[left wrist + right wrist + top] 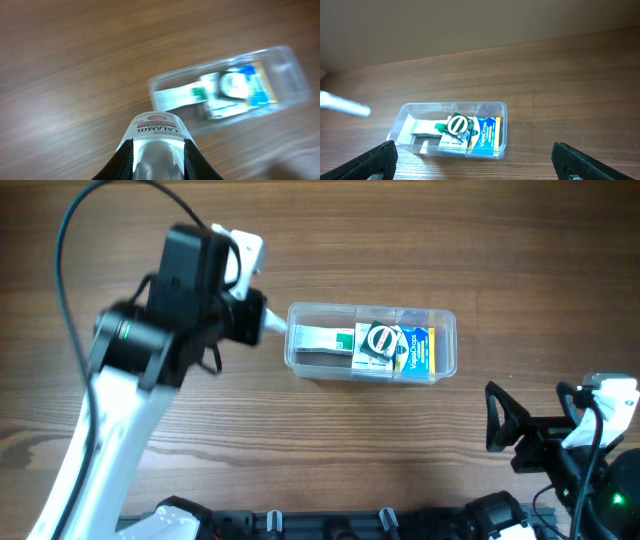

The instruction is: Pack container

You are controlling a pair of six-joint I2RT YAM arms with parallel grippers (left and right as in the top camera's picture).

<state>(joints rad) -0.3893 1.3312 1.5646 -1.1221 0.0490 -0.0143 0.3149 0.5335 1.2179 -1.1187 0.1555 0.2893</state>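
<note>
**Bottle held beside the container, ready to go in**

Overhead: the left gripper [255, 320] is clamped on a small bottle [274, 325] just beside the left end of the container [447, 350], which lies mid-table with boxes [395, 345] inside. The right gripper [533, 415] sits well apart, jaws spread and empty. Left wrist: the bottle's labelled end pokes past the fingers, with the container ahead. Right wrist: free room seems to be at the container's left end, so clear the rim, lower the bottle there, then let go.
</note>
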